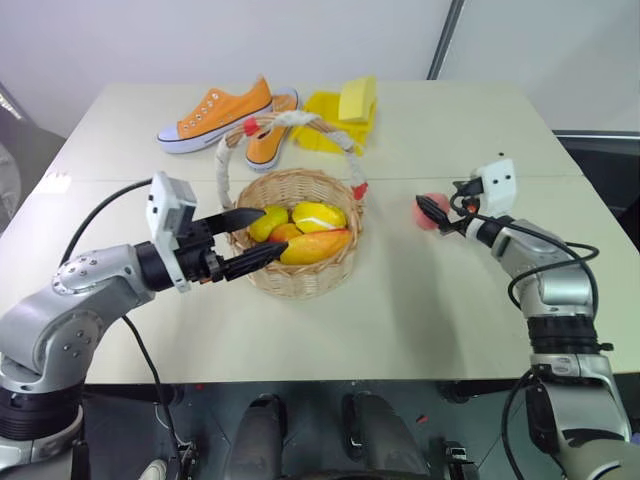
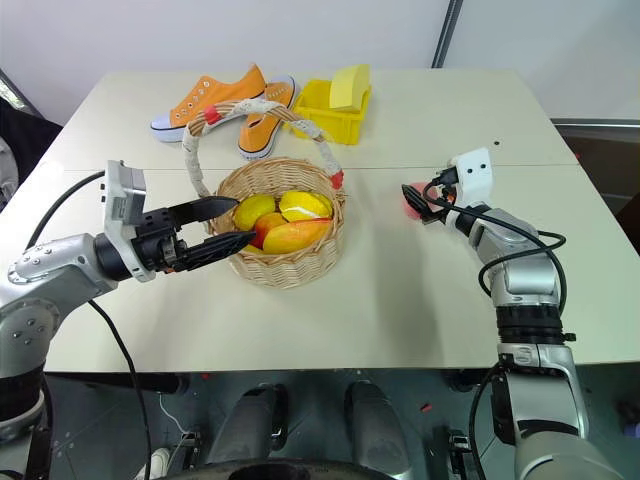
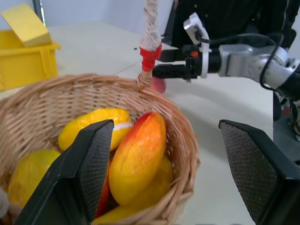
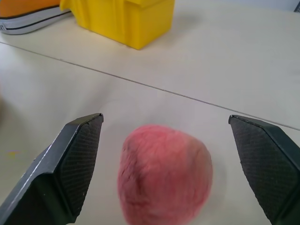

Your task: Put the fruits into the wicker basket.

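The right gripper (image 1: 436, 212) partly hides the pink peach (image 4: 164, 176) on the table (image 1: 440, 310); its jaws are spread around it. The left gripper (image 1: 252, 240), spread and empty, hovers at the wicker basket (image 1: 300, 280), which holds the mango (image 3: 138, 161).

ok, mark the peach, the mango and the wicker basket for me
peach (image 4: 164, 176), right wrist view, middle of its pink skin.
mango (image 3: 138, 161), left wrist view, middle of its orange side.
wicker basket (image 1: 300, 282), left eye view, near outer wall of the weave.
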Controlling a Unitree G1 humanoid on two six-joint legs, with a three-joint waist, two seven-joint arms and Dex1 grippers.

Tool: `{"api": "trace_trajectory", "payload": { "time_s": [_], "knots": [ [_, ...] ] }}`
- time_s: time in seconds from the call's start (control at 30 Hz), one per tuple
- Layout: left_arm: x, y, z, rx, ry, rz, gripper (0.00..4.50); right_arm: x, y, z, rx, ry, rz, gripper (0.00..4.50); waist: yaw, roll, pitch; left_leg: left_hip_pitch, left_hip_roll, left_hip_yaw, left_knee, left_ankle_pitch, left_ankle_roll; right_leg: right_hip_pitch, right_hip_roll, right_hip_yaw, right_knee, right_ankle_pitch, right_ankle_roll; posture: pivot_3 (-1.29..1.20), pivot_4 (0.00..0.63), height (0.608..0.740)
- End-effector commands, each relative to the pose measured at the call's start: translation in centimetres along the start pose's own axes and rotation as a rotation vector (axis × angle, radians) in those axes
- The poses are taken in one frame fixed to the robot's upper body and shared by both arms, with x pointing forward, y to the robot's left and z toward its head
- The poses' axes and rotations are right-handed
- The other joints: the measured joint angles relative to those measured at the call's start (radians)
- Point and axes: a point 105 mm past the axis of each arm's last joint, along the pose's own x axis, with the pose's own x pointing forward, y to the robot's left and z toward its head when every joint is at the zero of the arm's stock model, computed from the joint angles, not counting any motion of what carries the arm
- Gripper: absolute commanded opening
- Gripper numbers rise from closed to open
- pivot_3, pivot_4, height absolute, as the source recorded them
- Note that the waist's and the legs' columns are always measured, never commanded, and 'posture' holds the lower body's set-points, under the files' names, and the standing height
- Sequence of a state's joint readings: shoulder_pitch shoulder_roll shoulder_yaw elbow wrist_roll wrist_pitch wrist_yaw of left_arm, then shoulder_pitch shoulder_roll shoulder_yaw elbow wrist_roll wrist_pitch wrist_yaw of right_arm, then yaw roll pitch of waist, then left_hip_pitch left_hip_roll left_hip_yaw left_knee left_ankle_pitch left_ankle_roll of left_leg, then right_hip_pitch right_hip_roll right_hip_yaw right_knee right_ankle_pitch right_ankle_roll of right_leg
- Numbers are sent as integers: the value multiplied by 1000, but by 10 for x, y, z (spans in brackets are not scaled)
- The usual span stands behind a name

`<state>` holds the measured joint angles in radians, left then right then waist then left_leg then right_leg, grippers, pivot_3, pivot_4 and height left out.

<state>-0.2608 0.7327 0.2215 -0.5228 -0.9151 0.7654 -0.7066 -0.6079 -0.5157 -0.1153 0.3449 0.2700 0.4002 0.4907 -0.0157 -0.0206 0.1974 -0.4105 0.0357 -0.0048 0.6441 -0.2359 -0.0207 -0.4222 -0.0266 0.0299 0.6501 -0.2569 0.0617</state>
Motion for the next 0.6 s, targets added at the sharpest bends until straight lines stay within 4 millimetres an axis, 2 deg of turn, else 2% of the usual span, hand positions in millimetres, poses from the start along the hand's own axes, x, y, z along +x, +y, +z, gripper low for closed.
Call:
{"api": "trace_trajectory", "payload": {
  "time_s": [0.03, 0.2, 0.3, 0.37, 0.4, 0.53, 0.6],
  "knots": [
    [-2, -6, 11, 63, -34, 7, 3830, 6, -4, -4, 32, 28, -17, 4500, -1, 0, 0, 0, 0, 0, 0, 0, 0, 0, 0, 0, 0, 0, 0, 0, 150, 740],
    [-3, -6, 10, 62, -30, 20, 3830, 6, -2, -10, 75, 52, -3, 4500, -2, 0, 0, 0, 0, 0, 0, 0, 0, 0, 0, 0, 0, 1, 2, 0, 150, 740],
    [-4, -4, 10, 61, -33, 26, 3889, 5, -2, 0, 54, 2, -5, 3726, -4, 0, 0, 0, 0, 0, 0, 0, 0, 0, 0, 0, 0, 1, 2, 0, 150, 740],
    [-8, 1, 10, 56, -40, 49, 3889, -1, -1, 9, -7, -21, -2, 2811, -4, 0, 0, 0, 0, 0, 0, 0, 0, 0, 1, 0, 0, 1, 2, 0, 150, 740],
    [-11, 4, 10, 55, -42, 65, 3889, -5, 0, 13, -41, -30, 10, 2625, -4, 0, 0, 0, 0, 0, 0, 0, 0, 0, 1, 0, 0, 1, 2, 0, 150, 740],
    [-27, 21, 7, 40, -52, 157, 3889, -27, 9, 33, -140, -79, 78, 2625, -2, 0, 0, 0, 0, 0, -1, 0, 0, 0, 0, 0, 0, 1, 3, 0, 150, 740],
    [-38, 26, 4, 38, -55, 192, 3889, -47, 28, 47, -204, -119, 206, 2625, -1, 1, 0, 0, 0, 0, -1, 0, 0, -1, 0, 0, 0, 1, 3, 0, 150, 740]
  ]
}}
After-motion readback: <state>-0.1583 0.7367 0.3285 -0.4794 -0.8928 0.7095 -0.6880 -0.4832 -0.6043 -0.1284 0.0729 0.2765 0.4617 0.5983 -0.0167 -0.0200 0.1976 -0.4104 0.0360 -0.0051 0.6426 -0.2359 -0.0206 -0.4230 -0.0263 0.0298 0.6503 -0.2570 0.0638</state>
